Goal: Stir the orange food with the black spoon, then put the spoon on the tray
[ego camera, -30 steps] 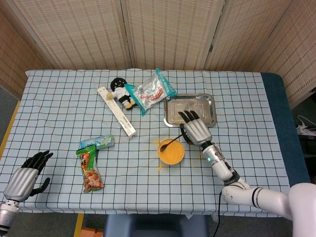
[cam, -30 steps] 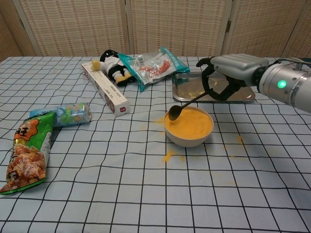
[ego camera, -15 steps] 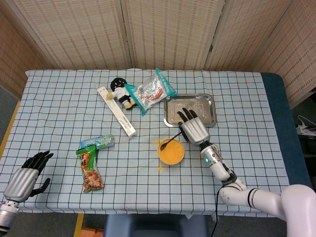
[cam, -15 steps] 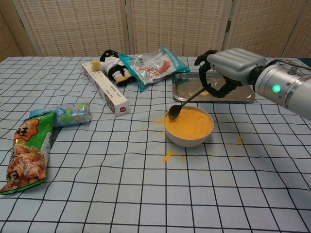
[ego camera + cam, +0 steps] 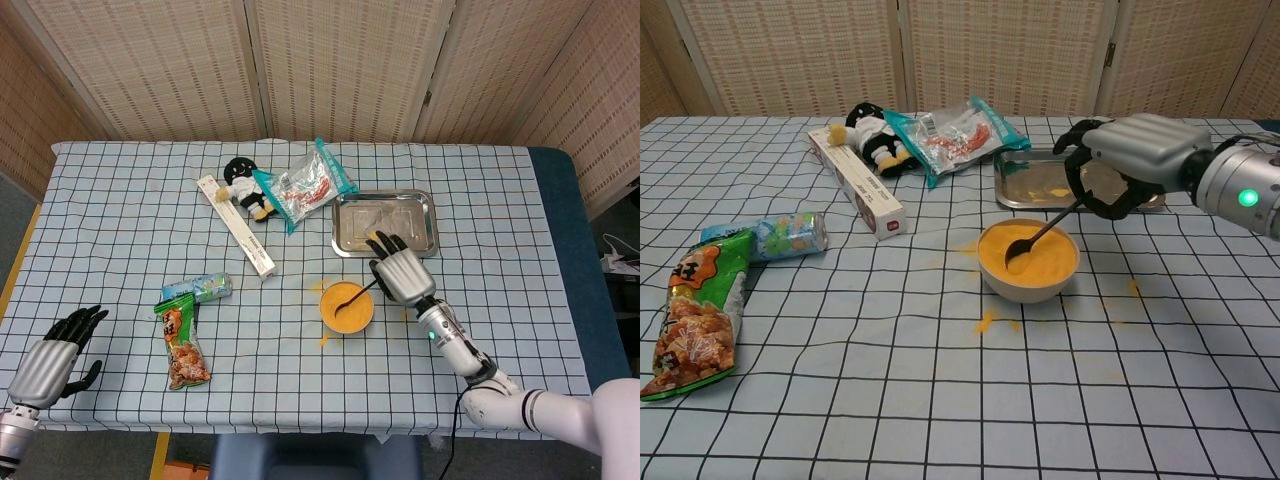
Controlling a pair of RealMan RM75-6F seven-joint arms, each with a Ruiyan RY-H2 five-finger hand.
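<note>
A white bowl [image 5: 346,321] [image 5: 1028,285] of orange food [image 5: 1035,255] sits near the table's middle. My right hand [image 5: 401,272] [image 5: 1134,158] grips the handle of the black spoon [image 5: 352,296] [image 5: 1040,236]. The spoon slants down to the left and its tip dips into the orange food. The metal tray [image 5: 385,223] [image 5: 1020,180] lies just behind the bowl, with orange smears on it. My left hand [image 5: 52,355] rests open at the table's front left corner, far from the bowl, and shows only in the head view.
Behind the bowl to the left lie a long white box [image 5: 857,190], a black toy [image 5: 869,130] and a clear snack bag [image 5: 956,133]. A green snack bag [image 5: 698,315] and a small blue packet [image 5: 787,235] lie front left. Orange spills [image 5: 986,321] dot the cloth beside the bowl.
My right hand has moved right and toward the front. The spoon's bowl went from over the bowl's left rim into the orange food. The left hand stayed still.
</note>
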